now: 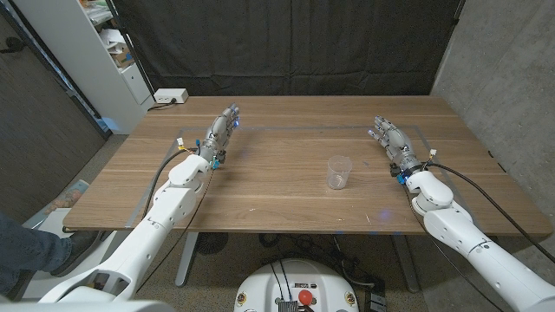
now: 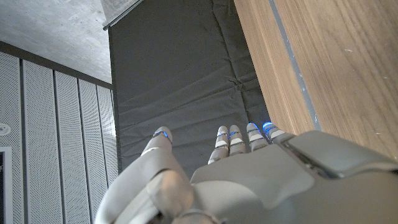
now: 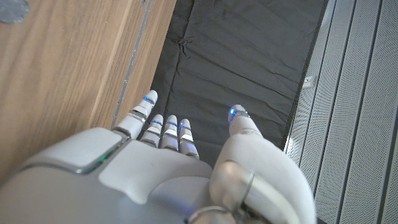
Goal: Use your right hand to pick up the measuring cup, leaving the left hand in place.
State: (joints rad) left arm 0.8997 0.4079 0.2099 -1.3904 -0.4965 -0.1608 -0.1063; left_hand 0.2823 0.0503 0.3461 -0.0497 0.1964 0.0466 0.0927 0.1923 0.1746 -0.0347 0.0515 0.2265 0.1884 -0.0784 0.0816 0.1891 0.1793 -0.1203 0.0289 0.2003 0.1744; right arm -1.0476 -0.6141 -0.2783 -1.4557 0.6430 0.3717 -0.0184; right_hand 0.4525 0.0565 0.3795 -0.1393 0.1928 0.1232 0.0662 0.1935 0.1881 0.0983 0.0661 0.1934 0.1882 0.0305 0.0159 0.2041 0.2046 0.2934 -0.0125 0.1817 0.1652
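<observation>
A small clear measuring cup point(image 1: 338, 172) stands upright on the wooden table point(image 1: 286, 139), a little right of the middle. My right hand point(image 1: 391, 138) is at the table's right side, behind and to the right of the cup, apart from it, its fingers straight and holding nothing. In the right wrist view that hand point(image 3: 168, 168) shows its palm with fingers point(image 3: 163, 129) stretched toward the black curtain. My left hand point(image 1: 222, 129) is on the table's left side, fingers extended and empty; the left wrist view shows its palm point(image 2: 261, 174).
A black curtain point(image 1: 286, 43) hangs behind the table. A white power strip point(image 1: 170, 96) sits at the back left corner. A shelf unit point(image 1: 95, 52) stands to the left and a concrete wall point(image 1: 503, 61) to the right. A person's leg point(image 1: 35, 251) shows at the lower left.
</observation>
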